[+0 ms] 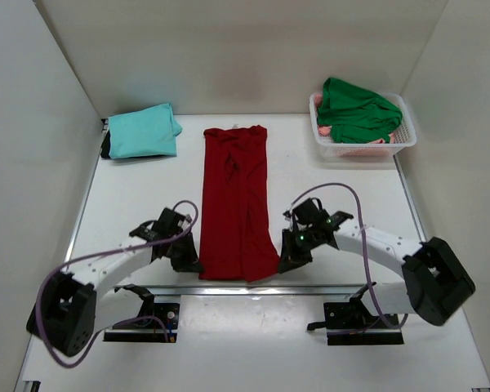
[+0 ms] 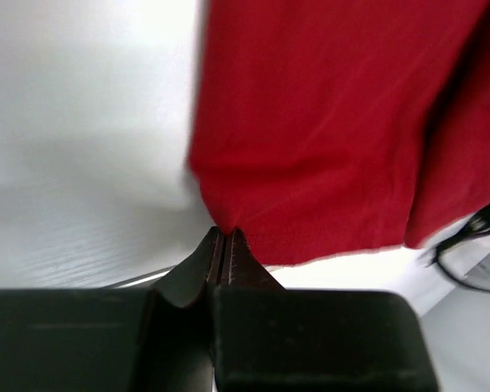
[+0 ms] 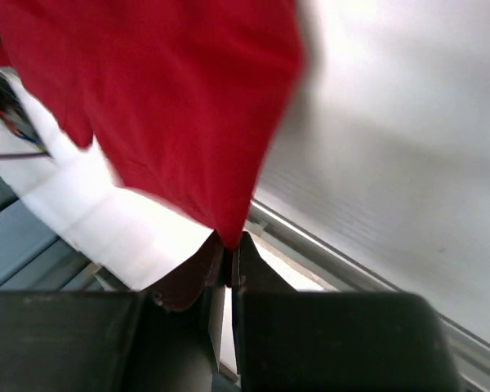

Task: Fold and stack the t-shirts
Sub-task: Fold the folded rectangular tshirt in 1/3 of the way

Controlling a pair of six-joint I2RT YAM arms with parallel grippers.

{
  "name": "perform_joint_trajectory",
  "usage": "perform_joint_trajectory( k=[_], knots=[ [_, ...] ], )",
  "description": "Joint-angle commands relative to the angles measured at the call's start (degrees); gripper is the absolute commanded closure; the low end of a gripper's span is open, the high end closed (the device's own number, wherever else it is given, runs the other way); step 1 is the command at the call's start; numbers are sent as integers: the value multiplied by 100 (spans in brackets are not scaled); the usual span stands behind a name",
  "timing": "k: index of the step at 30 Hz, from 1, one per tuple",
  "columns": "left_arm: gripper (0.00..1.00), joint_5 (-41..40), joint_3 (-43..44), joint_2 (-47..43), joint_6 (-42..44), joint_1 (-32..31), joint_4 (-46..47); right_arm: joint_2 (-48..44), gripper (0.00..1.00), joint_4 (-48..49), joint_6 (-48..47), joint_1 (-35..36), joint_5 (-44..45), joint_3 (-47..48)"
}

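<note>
The dark red t-shirt (image 1: 237, 204) lies as a long narrow strip down the middle of the table, its sides folded in. My left gripper (image 1: 194, 263) is shut on its near left corner (image 2: 220, 220). My right gripper (image 1: 284, 263) is shut on its near right corner (image 3: 233, 233), which is lifted off the table. The light teal t-shirt (image 1: 143, 131) lies folded at the back left. The bright green t-shirt (image 1: 355, 110) is bunched in the white lattice basket (image 1: 402, 139) at the back right.
The table's near edge rail (image 3: 367, 269) runs just under the right gripper. Cables (image 2: 474, 245) hang beyond the near edge. White walls close in the left, back and right sides.
</note>
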Motion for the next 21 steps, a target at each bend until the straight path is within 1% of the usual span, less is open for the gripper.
perform_joint_trajectory(
  k=[1,2,3,4,6,8,9,11,12,14,15,16,17,18,19,20,21],
  knots=[
    [100,184,999,655,303,272,23,473,100,-413,-699,-413,-376,1075],
    [100,246,1324,918,339,429,49,771,100,-571,-917,-553,-429,1296],
    [100,298,1702,1025,366,596,66,1000,100,-633,-1059,-667,-395,1699],
    [100,377,1888,1314,418,676,101,1159,100,-782,-1130,-729,-464,2120],
    [100,290,2590,1676,506,878,76,1685,100,-976,-1384,-1010,-465,2729],
    [100,255,3100,2210,586,1063,171,2073,100,-1012,-1438,-1213,-474,3439],
    [100,264,3355,2352,612,1203,207,2327,100,-994,-1447,-1422,-473,3565],
    [100,290,3856,2913,577,1467,365,2907,100,-951,-1412,-1722,-587,4265],
    [100,281,3972,3029,568,1503,426,3057,100,-985,-1403,-1775,-588,4452],
    [100,177,4427,3677,673,1599,445,3593,100,-1046,-1429,-1934,-570,5328],
    [97,150,4778,3985,726,1661,375,3969,98,-1134,-1455,-1978,-579,5768],
    [92,115,5069,4162,744,1705,357,4347,88,-1248,-1499,-2056,-614,5998],
    [83,123,5211,4390,744,1775,409,4481,82,-1293,-1534,-2083,-553,6436],
    [50,158,5360,4593,709,1828,444,4761,71,-1406,-1552,-2136,-396,6814],
    [43,211,5545,4647,691,1872,505,4903,64,-1486,-1570,-2162,-246,6992],
    [43,359,5573,4761,639,1942,637,4948,61,-1495,-1570,-2197,-219,7194],
    [42,395,5590,4779,569,1977,725,4957,57,-1495,-1544,-2224,-210,7196]
  ],
)
